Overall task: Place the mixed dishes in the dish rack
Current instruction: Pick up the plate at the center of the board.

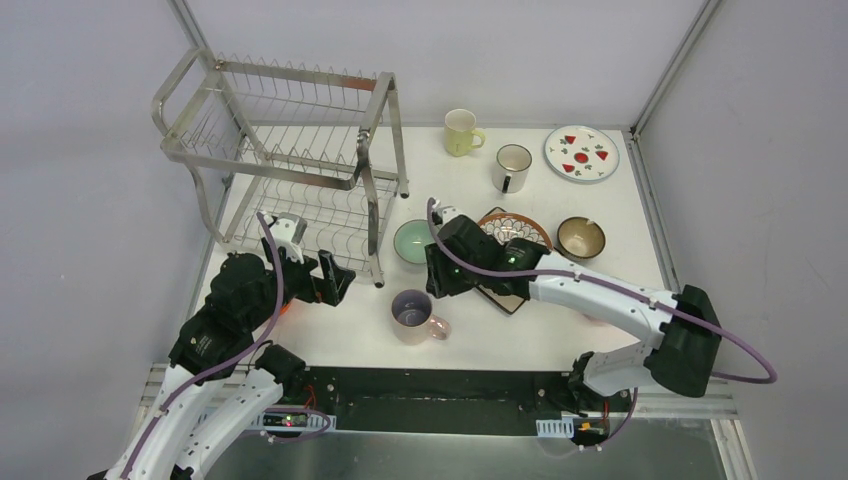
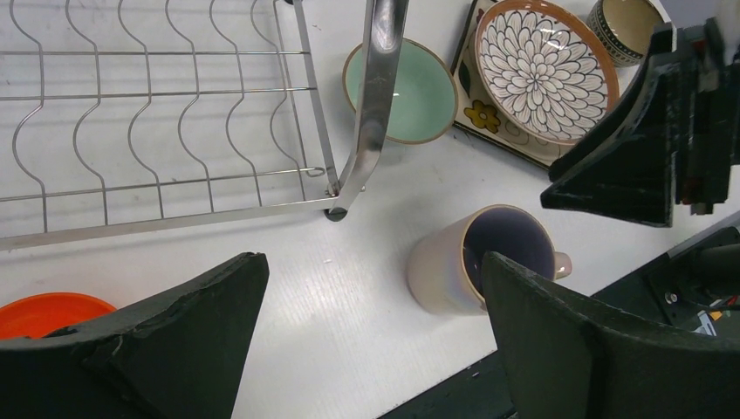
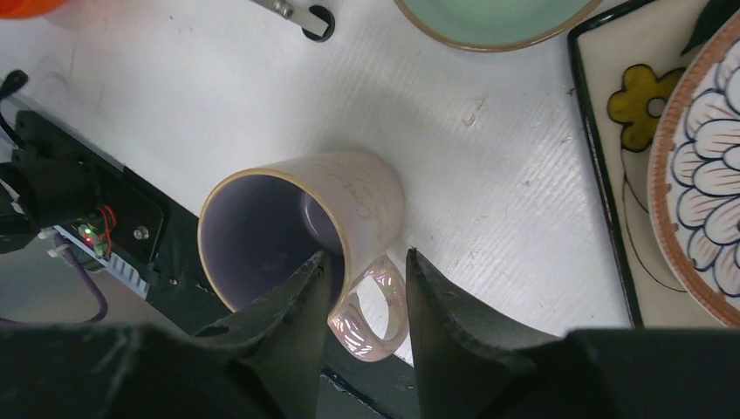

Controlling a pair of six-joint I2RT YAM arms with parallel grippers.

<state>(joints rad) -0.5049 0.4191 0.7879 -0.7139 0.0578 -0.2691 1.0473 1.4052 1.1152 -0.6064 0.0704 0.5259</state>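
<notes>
Lilac mug (image 3: 349,196) under the right gripper (image 3: 362,262)
The handle (image 3: 371,310) is framed between its half-parted, empty fingers (image 3: 292,314); the left gripper (image 2: 375,257) is held wide open, empty.

White table (image 1: 480,338) enclosed by pale grey walls (image 1: 80,220).

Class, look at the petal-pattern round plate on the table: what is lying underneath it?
The flowered square plate lies under it; a black-rimmed corner with a yellow flower shows. The petal-pattern round plate covers the rest, so its full pattern is hidden.
</notes>
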